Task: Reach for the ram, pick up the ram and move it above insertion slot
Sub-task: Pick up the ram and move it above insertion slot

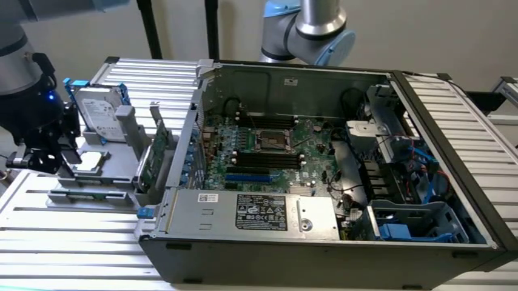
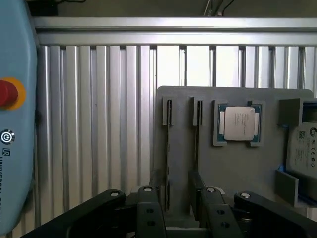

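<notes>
The ram (image 2: 169, 158) stands edge-on as a thin dark strip in a slot of the grey fixture (image 2: 233, 171). In the exterior view it is a narrow greenish strip (image 1: 85, 195) along the fixture's near side. My gripper (image 2: 179, 210) hangs above that end of the fixture, open, its black fingers (image 2: 148, 203) on either side of the slot line and touching nothing. In the exterior view the gripper (image 1: 45, 160) sits at the fixture's left edge. The black memory slots (image 1: 267, 159) lie on the motherboard inside the open computer case (image 1: 324, 242).
A second narrow slot (image 2: 197, 144), a CPU (image 2: 239, 124) and a hard drive (image 2: 303, 151) share the fixture. Taller green cards (image 1: 154, 154) stand between the fixture and the case wall. A teach pendant (image 2: 15, 124) lies on the ribbed aluminium table (image 2: 99, 124). Another arm's base (image 1: 312, 30) rises behind the case.
</notes>
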You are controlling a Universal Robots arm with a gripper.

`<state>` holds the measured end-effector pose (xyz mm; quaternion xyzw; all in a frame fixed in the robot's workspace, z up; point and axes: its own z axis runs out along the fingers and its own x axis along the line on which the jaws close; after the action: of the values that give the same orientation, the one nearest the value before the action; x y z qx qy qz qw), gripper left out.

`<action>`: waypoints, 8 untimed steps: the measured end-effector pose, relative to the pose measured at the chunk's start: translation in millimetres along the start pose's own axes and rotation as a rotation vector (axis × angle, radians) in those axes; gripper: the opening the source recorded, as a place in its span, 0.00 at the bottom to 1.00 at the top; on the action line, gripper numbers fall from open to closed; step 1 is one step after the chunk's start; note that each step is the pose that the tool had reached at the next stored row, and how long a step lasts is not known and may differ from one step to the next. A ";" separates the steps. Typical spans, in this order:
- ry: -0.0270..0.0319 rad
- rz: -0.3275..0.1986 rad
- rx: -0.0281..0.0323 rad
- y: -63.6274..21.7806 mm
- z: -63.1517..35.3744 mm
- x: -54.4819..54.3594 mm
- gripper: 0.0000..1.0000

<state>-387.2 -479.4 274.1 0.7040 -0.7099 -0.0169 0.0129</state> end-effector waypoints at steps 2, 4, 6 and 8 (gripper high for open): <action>-0.0001 0.000 0.0037 -0.1 3.5 1.5 0.36; -0.0001 0.000 0.0071 -0.3 6.7 3.1 0.36; -0.0003 0.000 0.0108 -0.5 10.3 4.8 0.36; -0.0002 0.000 0.0138 -0.6 13.6 5.8 0.36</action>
<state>-387.3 -485.1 260.5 0.7040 -0.7100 -0.0120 0.0080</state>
